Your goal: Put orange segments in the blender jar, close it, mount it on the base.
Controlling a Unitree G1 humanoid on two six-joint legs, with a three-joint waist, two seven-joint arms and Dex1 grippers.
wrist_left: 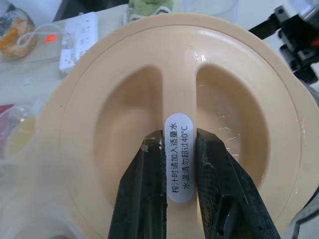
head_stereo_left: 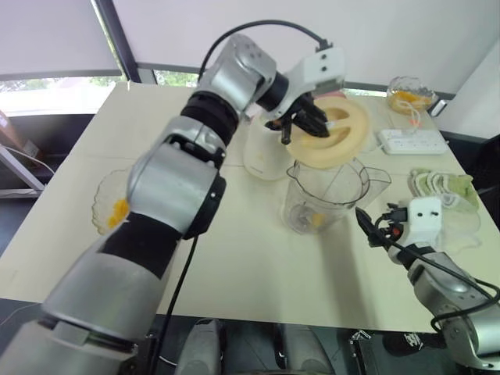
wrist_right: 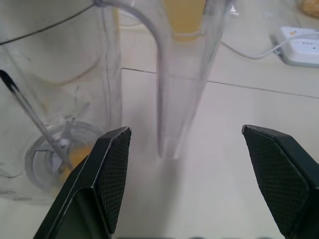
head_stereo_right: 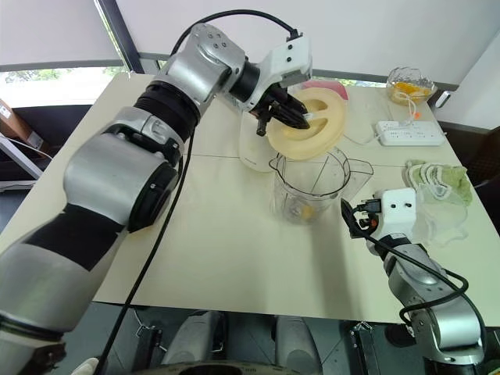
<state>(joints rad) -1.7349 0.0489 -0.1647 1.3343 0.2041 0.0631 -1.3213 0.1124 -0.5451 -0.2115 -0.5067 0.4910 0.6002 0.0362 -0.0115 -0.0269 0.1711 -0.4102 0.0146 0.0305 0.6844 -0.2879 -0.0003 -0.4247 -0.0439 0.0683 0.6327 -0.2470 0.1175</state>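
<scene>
**Ana:** Near the centre of the frame, what stands on the cream surface (head_stereo_left: 258,266)?

**Ben:** The blender jar (head_stereo_left: 322,194), upright, clear, its mouth uncovered. A few orange segments (head_stereo_right: 307,211) lie at its bottom by the blades. Its handle (wrist_right: 175,84) shows in the right wrist view, rising straight up between the two dark fingers without touching either.

**Ana:** And the lid?

**Ben:** The cream-yellow lid (head_stereo_left: 337,131) hangs tilted in the air just above the jar's rim, toward the upper middle of the frame. The left gripper (wrist_left: 178,149) is clenched on the lid's central ridge, one finger in each hollow beside the white label.

**Ana:** Where is the right gripper (wrist_right: 185,149)?

**Ben:** Lower right of the frame, low over the surface, pointing at the jar. Its fingers stand spread wide, grasping nothing.

**Ana:** The base?

**Ben:** The base (head_stereo_left: 264,152) sits just behind the jar, partly hidden by the left hand and the lid.

**Ana:** Anything else?

**Ben:** A scalloped glass bowl (head_stereo_left: 112,205) with more orange pieces at the left, a white power strip (head_stereo_left: 412,141) and another glass bowl (head_stereo_left: 411,95) at the upper right, and a green cloth (head_stereo_left: 444,186) at the right edge.
</scene>
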